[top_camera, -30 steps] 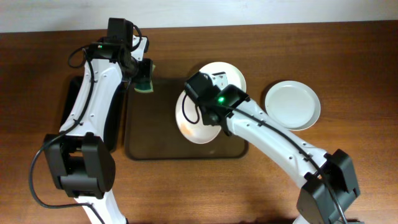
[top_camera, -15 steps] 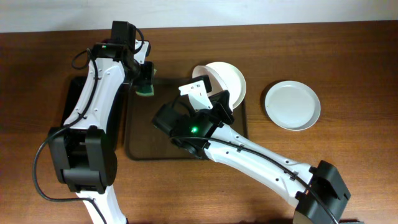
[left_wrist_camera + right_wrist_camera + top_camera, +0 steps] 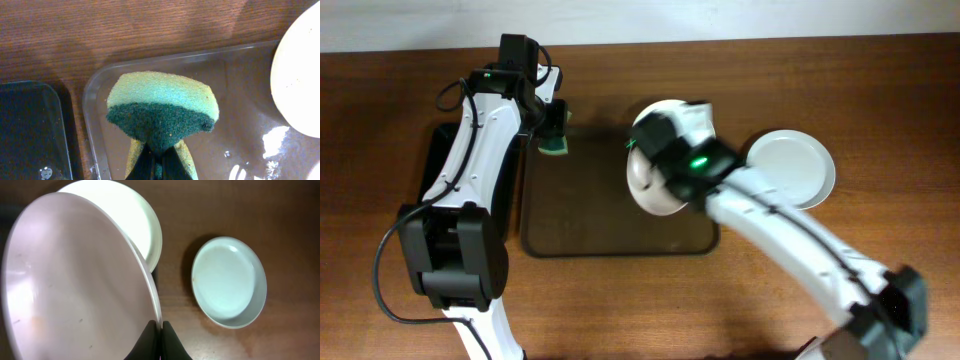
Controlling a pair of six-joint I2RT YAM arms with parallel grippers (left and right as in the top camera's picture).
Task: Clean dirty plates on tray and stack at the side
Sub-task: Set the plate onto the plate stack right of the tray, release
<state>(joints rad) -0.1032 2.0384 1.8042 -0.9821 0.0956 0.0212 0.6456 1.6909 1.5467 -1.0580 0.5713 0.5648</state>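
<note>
above the tray (image 3: 575, 215), the right gripper (image 3: 160, 330) pinches the rim of a tilted plate (image 3: 75, 280); the left gripper (image 3: 156, 156) clamps a green sponge (image 3: 162, 107) over the tray's corner.

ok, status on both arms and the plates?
Left tool shut on sponge over tray corner. Right tool shut on tilted plate, above tray. Second plate behind it; third plate on table. No obstruction seen.

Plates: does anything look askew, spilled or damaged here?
Nothing is spilled or broken. One plate is tilted, only because the right pincer grips its rim; it shows faint marks. The left pincer pinches a sponge.
</note>
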